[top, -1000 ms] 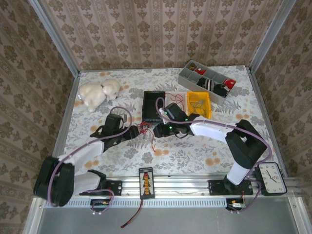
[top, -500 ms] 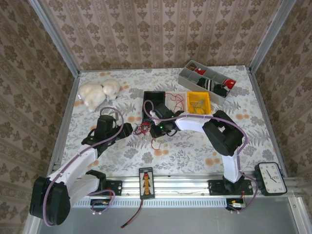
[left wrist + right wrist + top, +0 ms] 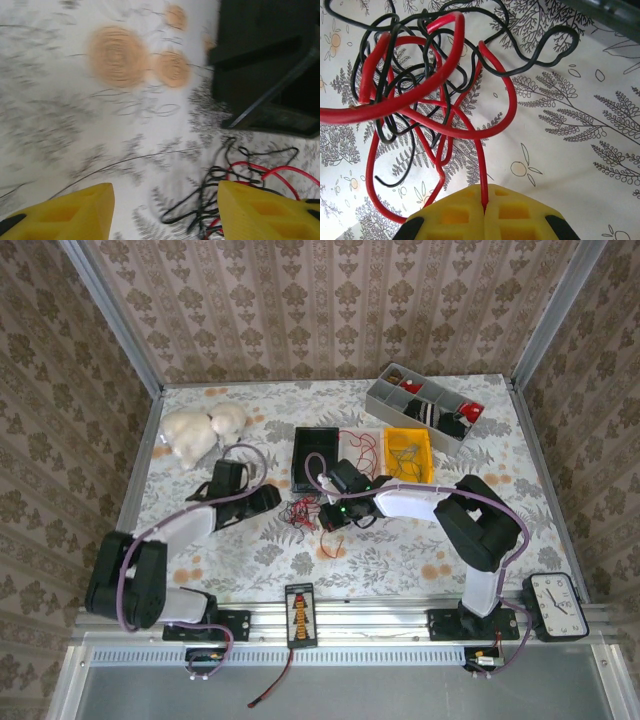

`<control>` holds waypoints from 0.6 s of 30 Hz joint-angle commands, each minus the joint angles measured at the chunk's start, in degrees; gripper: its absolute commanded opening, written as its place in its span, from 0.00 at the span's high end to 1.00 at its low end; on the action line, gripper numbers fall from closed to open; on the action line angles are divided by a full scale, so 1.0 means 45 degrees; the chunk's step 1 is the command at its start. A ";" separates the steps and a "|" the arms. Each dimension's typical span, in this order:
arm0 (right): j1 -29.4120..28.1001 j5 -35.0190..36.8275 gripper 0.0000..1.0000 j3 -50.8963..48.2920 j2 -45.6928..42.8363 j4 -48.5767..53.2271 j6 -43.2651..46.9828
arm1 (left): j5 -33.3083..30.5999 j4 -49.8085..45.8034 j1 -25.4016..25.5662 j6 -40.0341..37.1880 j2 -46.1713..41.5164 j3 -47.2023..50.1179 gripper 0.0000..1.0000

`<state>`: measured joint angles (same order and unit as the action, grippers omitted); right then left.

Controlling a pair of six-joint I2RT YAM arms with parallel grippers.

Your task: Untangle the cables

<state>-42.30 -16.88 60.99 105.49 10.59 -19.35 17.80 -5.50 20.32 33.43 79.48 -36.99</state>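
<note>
Floral tabletop (image 3: 420, 555), cables (image 3: 300, 508) between spread left tool (image 3: 270, 497) and right tool (image 3: 485, 206), tight on one.

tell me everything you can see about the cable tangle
The cables are thin, glossy red and black wires, looped over one another in a loose knot with a few free ends curling out. The knot lies on the floral table, just in front of the black tray. The right claw is shut on one red strand that runs out of the knot. The left claw stands open at the knot's edge, gripping nothing.
</note>
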 commanded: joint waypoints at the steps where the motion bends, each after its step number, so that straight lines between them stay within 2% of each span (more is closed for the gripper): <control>1: 0.0007 0.0178 1.00 -0.0077 -0.0230 -0.0044 0.0239 | 0.0166 -0.1411 0.0923 -0.1640 0.0812 -0.1093 0.43; 8: 0.0010 0.0312 1.00 -0.0228 -0.0343 -0.0073 0.0149 | -0.0946 -0.2307 0.1929 -0.1422 0.2183 -0.1641 0.45; 18: 0.0011 0.0216 1.00 -0.0351 -0.0347 -0.0068 0.0159 | 0.0118 0.0339 0.1755 -0.0649 -0.0008 0.0407 0.43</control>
<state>-42.26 -16.64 59.92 105.36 10.50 -19.38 16.23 -8.01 28.77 29.28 82.65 -36.77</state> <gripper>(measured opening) 0.043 0.567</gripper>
